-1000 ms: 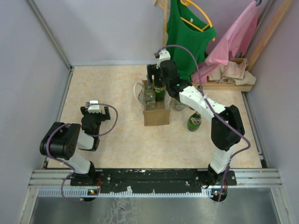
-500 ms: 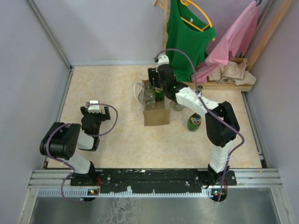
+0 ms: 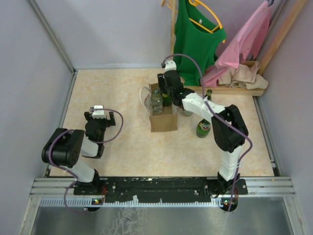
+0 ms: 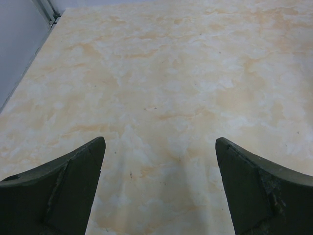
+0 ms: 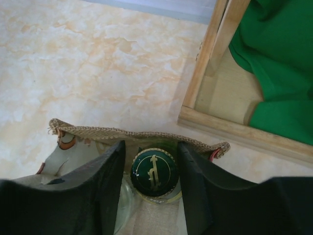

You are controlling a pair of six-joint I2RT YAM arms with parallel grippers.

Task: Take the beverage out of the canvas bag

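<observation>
Top view: the bag stands mid-table, the right gripper dipped into its mouth and the left gripper well apart. Left wrist: its jaws gape over bare table. Right wrist: the jaws are spread astride the green-capped bottle inside the bag, not clamped. Closing may pinch the fabric rim, so a lift could drag the bag up.

We see the canvas bag standing upright near the middle of the tabletop: a small, boxy tan tote, mouth open, with a white handle looping off its left side. Inside, by the far rim, the beverage stands upright, a green bottle whose green cap bears a gold emblem.
</observation>
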